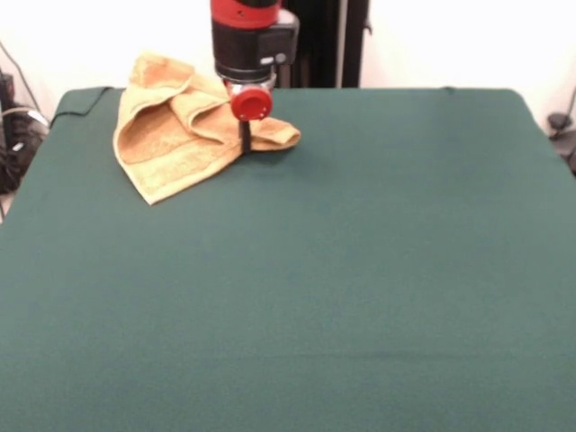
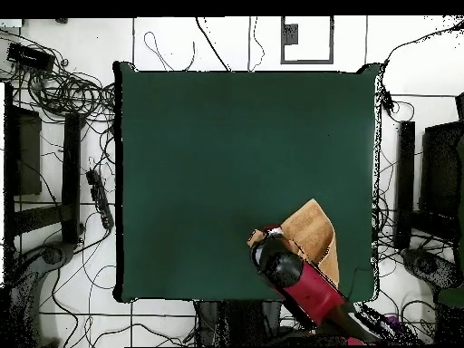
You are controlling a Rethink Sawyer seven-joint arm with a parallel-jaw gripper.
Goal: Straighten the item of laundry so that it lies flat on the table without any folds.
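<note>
The towel (image 1: 175, 135) sits bunched in a far corner of the table (image 1: 360, 288), close to the robot's pedestal side, at the left of the front view. It's nowhere near flat: layers are folded over one another, a ridge runs across the middle, one point hangs toward the camera and a narrow tongue of cloth pokes out to the right.

And right there, at that tongue, is the gripper (image 1: 245, 137). Its dark tips come straight down onto the fabric, looking pressed together on the towel's edge, though the contact is thin and hard to read.

What could go wrong? If the pinch has caught two layers rather than one, a pull would likely drag the whole bundle along without opening it. With the cloth this close to the table's edge, a drag the wrong way could carry part of it over the side. A shallow pinch on terry might also just slip off.

Now, what can't be seen. In the overhead view the arm (image 2: 304, 285) covers much of the towel, leaving only a tan wedge showing beyond it. The tips are a single dark sliver from the front, so the gap between them can't be judged. No tag can be made out.
</note>
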